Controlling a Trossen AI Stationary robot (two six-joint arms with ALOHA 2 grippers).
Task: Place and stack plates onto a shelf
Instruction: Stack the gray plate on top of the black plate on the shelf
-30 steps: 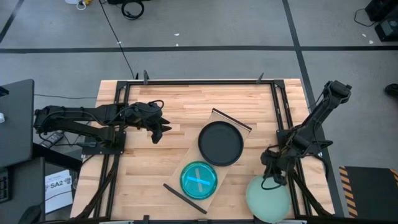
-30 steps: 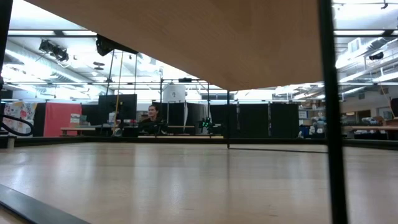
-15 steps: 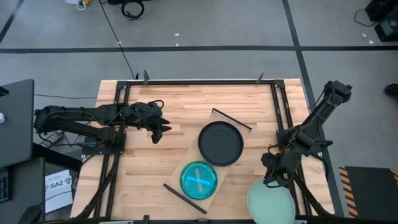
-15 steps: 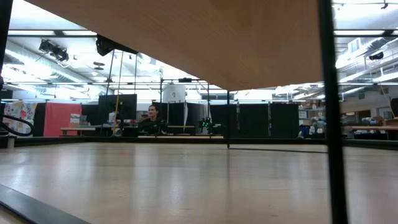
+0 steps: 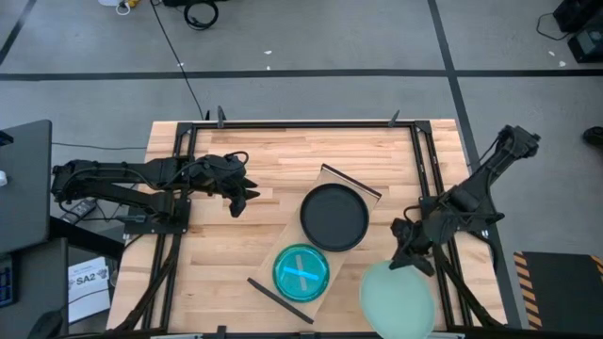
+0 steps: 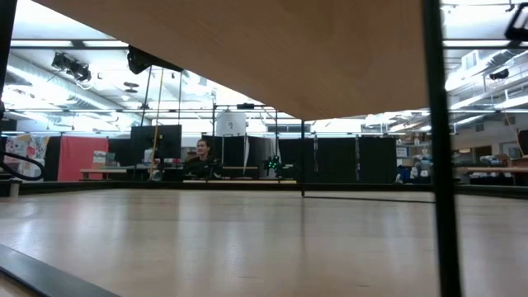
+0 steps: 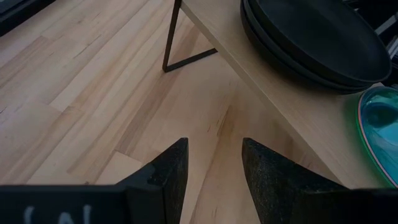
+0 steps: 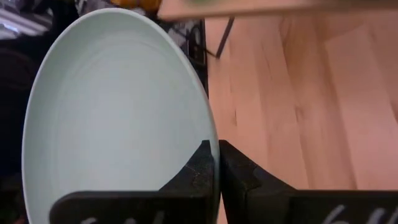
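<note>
The shelf (image 5: 339, 179) lies slantwise in the table's middle. On it sits a stack of black plates (image 5: 334, 217), and nearer the table's near edge a translucent blue-teal plate (image 5: 301, 273). The pale mint-green plate (image 5: 398, 299) is at the near right corner, partly past the table's near edge. My right gripper (image 5: 407, 262) is shut on it. My left gripper (image 5: 239, 200) waits open above bare table, left of the shelf. The left wrist view shows the black plates (image 7: 311, 37) and the teal plate (image 7: 380, 124) on the shelf (image 7: 273, 81). My right gripper (image 8: 216, 149) pinches the mint-green plate's rim (image 8: 208, 132) between its two fingers (image 8: 199, 167), one on the upper face and one beneath. The fingers come at the rim from the table's far right, slanting downward. The plate reaches out from the fingers toward the near edge.
The shelf stands on thin dark legs (image 7: 171, 37). A black metal frame (image 5: 426, 169) runs along the table's sides. The low view looks under the shelf's board (image 6: 272, 49) across bare table; a person (image 6: 202, 157) sits far behind. Open table lies beyond and left of the shelf.
My right gripper has kept its hold and carried the mint-green plate a short way toward the table's left, nearer the shelf's near end, dipping toward the near edge midway. The left arm has kept still.
</note>
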